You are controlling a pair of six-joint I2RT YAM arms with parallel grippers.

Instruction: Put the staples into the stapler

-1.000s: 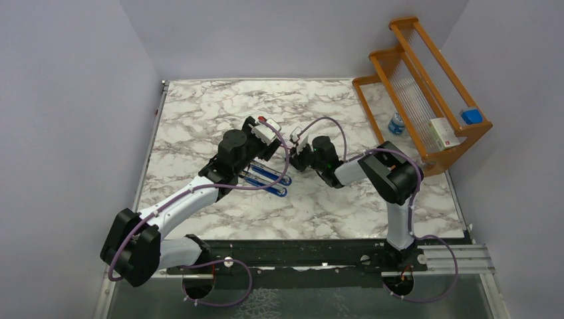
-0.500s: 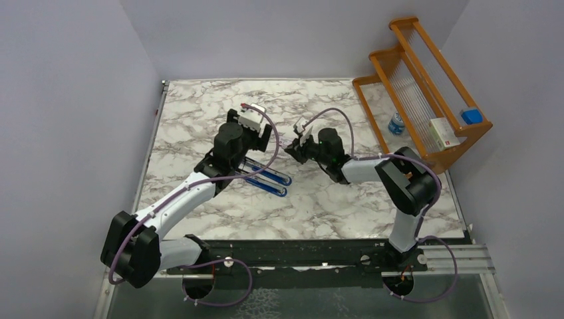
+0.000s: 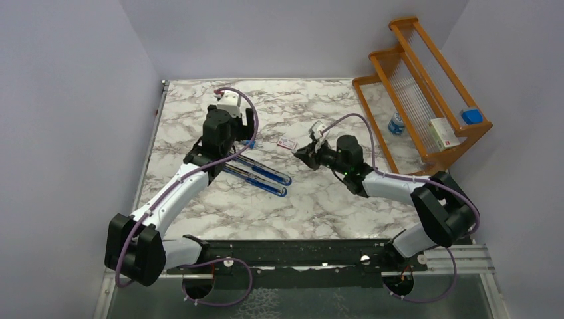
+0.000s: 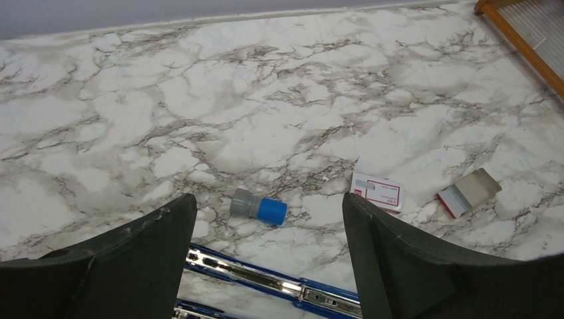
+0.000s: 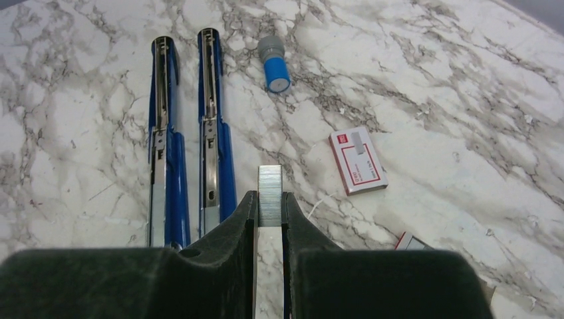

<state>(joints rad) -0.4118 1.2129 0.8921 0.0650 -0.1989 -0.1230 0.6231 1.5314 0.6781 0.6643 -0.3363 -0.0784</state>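
Two blue staplers lie opened flat on the marble table, side by side [image 5: 213, 133], both with their metal channels facing up [image 4: 266, 282]. My right gripper [image 5: 269, 199] is shut on a silvery strip of staples [image 5: 270, 186], held above the table just right of the staplers [image 3: 300, 152]. The white, red-labelled staples box [image 5: 357, 160] lies flat beyond it [image 3: 287, 143]. My left gripper [image 4: 266, 226] hangs open and holds nothing, over the staplers' far ends [image 3: 234, 141].
A small blue-capped cylinder [image 4: 259, 207] lies beyond the staplers' tips. A second part of the staples box [image 4: 468, 191] lies to the right of the box. A wooden rack [image 3: 425, 86] at the back right holds a white carton [image 3: 444, 133]; a little bottle [image 3: 397, 123] stands beside it.
My left arm has drawn back to the left and its jaws have widened. My right gripper has moved up with the strip. The staples box now shows between them.
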